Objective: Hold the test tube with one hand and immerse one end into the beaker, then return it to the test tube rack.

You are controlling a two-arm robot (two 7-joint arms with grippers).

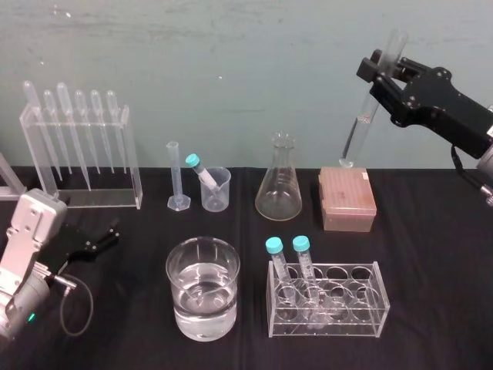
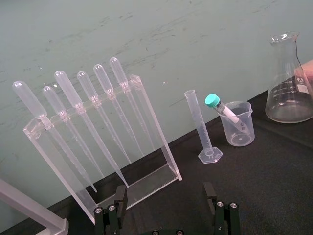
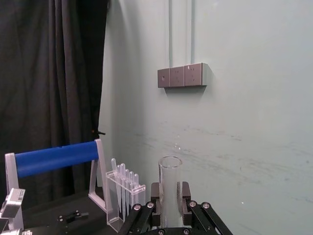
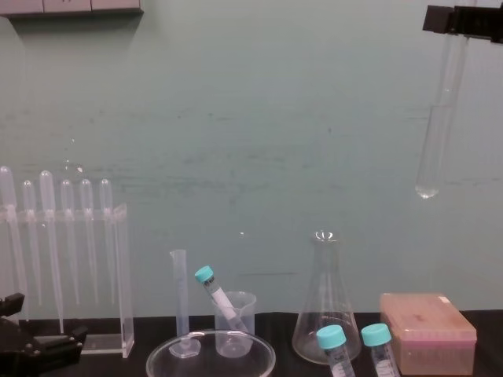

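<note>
Test tube (image 1: 360, 127) hangs near-upright, round end down, clamped near its top by the right gripper (image 1: 383, 73), above the rack (image 1: 348, 202). Beaker (image 1: 176, 270) sits nearer the robot, leftward. Left gripper (image 1: 100, 237) rests parked, fingers apart.

Clear pipette stand (image 1: 81, 154) with six pipettes (image 1: 80, 131) was logged at 10 o'clock on the black table cover (image 1: 431, 293). Graduated cylinder (image 1: 176, 177) was placed at 11 o'clock. Small plastic beaker (image 1: 216, 193) was set just beside it, at its 3 o'clock. A teal-capped tube (image 1: 202, 173) was leaned inside the small beaker, cap toward 11 o'clock. Conical flask (image 1: 279, 181) was stood upright at 12 o'clock. Clear acrylic rack (image 1: 327, 301) was set at 4 o'clock, with a capped tube pair (image 1: 303, 258) held at its 9 o'clock end. Grey socket plate (image 3: 182, 76) was mounted on the teal wall (image 3: 244, 122).
</note>
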